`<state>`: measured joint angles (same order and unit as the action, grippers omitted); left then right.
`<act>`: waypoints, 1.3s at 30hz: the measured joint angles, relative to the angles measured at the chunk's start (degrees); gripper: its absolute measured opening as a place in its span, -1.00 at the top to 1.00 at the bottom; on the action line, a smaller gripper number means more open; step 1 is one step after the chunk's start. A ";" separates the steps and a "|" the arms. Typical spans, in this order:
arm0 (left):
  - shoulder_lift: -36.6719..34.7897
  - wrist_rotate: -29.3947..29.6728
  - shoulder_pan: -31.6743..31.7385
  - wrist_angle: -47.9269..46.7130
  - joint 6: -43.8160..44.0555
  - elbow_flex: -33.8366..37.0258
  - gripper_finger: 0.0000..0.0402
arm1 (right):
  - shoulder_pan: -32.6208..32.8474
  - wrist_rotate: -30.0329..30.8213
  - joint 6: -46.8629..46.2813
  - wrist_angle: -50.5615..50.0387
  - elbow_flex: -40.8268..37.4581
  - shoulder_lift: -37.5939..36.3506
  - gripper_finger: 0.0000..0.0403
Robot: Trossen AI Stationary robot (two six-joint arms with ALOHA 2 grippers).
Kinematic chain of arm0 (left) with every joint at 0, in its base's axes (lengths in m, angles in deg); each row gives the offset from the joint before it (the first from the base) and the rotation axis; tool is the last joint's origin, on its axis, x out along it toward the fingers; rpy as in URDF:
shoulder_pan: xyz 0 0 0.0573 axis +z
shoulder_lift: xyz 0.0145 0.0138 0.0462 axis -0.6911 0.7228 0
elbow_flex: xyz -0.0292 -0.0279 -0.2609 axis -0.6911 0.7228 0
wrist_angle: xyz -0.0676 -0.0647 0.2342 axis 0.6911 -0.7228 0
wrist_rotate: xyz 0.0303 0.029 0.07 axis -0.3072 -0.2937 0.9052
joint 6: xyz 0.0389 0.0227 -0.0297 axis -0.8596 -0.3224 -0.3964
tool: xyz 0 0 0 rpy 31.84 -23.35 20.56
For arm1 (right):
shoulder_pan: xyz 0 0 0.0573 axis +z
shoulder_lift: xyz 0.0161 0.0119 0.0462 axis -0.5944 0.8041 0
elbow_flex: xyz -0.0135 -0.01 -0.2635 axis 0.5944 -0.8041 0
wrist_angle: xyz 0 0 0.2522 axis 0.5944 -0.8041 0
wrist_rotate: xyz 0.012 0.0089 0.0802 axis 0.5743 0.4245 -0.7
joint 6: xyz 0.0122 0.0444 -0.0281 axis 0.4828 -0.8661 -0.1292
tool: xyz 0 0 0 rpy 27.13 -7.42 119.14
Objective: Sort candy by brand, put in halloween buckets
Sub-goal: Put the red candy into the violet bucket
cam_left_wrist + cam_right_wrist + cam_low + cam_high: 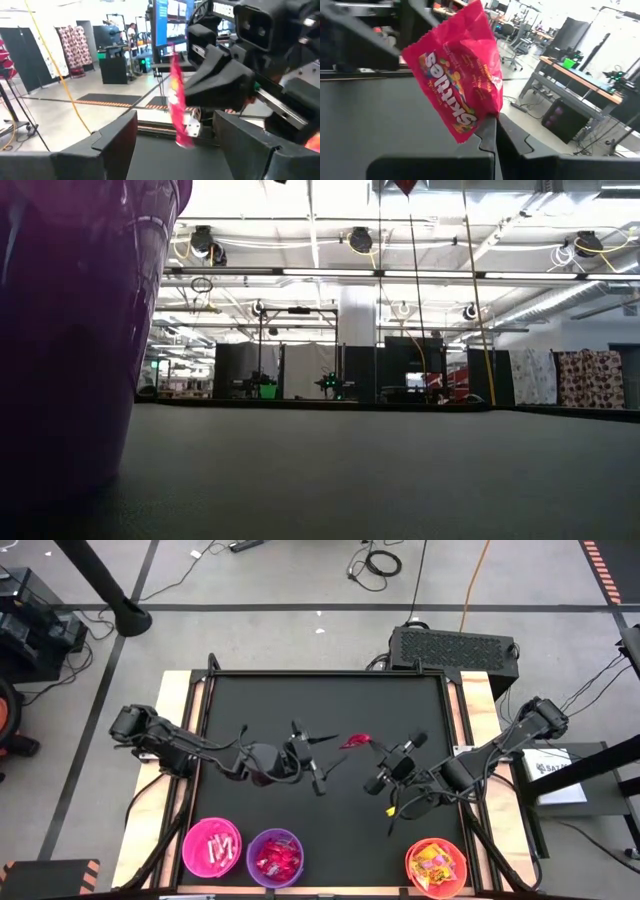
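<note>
Red candy packet point(457, 75) pinched in my right gripper point(490, 131), fingers closed on its edge, held above mid-worktop point(330, 690). Left gripper point(308, 752) faces it, fingers spread, empty. Pink point(211, 847), purple point(275, 857), orange buckets point(437, 867) line the near edge.

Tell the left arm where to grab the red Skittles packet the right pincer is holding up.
Take the Skittles packet by its free upper edge, away from the right pincer, which is shut on its lower corner. The left pincer is open and faces the packet nearly edge-on, so it should close across the flat faces.
</note>
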<state>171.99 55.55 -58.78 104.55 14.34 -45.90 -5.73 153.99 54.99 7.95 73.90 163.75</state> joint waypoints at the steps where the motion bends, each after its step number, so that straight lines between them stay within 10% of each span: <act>1: -0.04 -0.44 0.36 0.14 -0.01 0.00 -0.33 | -0.01 -0.57 0.08 0.05 0.00 0.00 1.00; 8: -0.01 -7.70 2.57 -1.47 4.31 0.00 -0.32 | -0.04 -1.07 0.15 0.26 0.00 0.00 1.00; 23: 0.01 -7.67 3.47 -2.58 4.56 0.00 0.29 | -0.08 -1.04 0.00 0.27 0.00 0.18 1.00; 39: 0.01 -7.63 3.47 -2.66 4.52 0.00 0.40 | -1.07 -2.78 -0.02 0.23 0.00 0.52 1.00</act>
<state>171.99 47.93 -55.31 101.89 18.86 -45.90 -6.80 151.22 54.97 8.18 73.90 164.27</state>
